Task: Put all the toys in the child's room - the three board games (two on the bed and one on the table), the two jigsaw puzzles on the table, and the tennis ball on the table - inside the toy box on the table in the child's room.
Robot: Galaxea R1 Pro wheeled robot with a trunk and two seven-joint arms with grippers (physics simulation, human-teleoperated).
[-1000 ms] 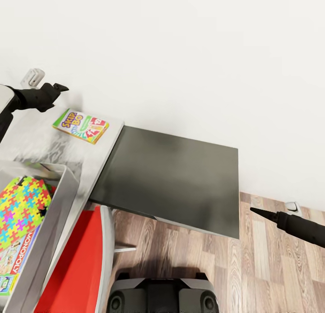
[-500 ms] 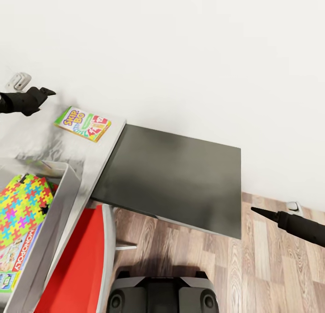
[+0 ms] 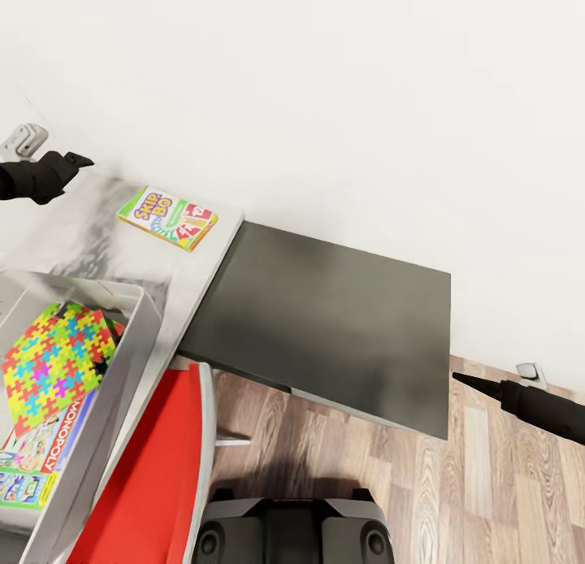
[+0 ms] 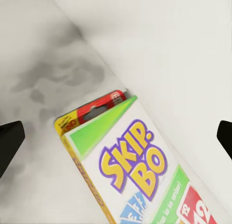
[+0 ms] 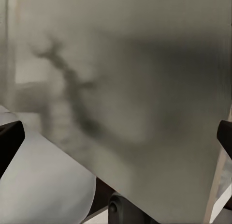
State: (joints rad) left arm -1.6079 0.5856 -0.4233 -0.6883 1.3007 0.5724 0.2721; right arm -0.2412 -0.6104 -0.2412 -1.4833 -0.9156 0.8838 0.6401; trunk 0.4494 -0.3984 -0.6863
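One board game remains outside the bin: your Skip-Bo box (image 3: 168,218) lies flat on the pale grey top of the table (image 3: 97,247), close to the wall (image 3: 325,101), and in the left wrist view it (image 4: 140,171) sits ahead of and between your two dark fingertips (image 4: 9,144), touched by neither. Your left gripper (image 3: 69,162) hangs above the table top just short of that box, fingers spread wide, nothing held. Toy box (image 3: 134,336), light grey, stands on the table nearer you; inside it a jigsaw puzzle (image 3: 53,362) lies over the Monopoly box (image 3: 57,442), with a smaller blue-green box (image 3: 24,489) beside the Monopoly one at the near end. Dark grey section of the table (image 3: 325,324) adjoins the pale top. Red chair (image 3: 150,475) stands against the table edge. Your right gripper (image 3: 479,383) hovers over the wood floor (image 3: 455,483), well apart from the toys; its fingertips (image 5: 9,141) stand wide apart at the edges of the right wrist view, empty.
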